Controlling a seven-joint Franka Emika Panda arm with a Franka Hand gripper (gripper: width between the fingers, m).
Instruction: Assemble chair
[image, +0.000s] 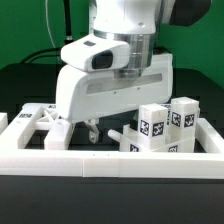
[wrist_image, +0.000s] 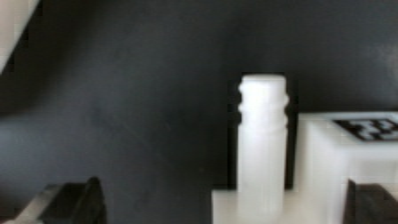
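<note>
While the arm hangs low over the dark counter (wrist_image: 125, 100), the tool (image: 90, 128) sits just to the exterior view's left of the tagged blocks (image: 165, 125), tips down near the surface. Those blocks are our marker for everything: white chair pieces, clustered upright, black-and-white tags facing the camera. Between them and the tool, a short white rod (image: 119, 130) sticks out sideways from a white piece at the blocks' foot. Farther to the exterior view's left of the blocks, well apart from them, a lattice piece (image: 38, 120) lies low. A white rail (image: 110, 160) runs across in front of the blocks, on the camera's side, hiding their feet.

Over to the wrist view: the tool (wrist_image: 222, 205) is spread wide, its dark fingers (wrist_image: 71, 200) far apart, nothing gripped. Between them is the ridged white rod (wrist_image: 263, 130), level and clear of both fingers. Right against that rod, a tagged block (wrist_image: 356, 150) shows one corner of its tag. The picture is blurred, so I cannot tell whether rod and block are joined or only touching.
</note>
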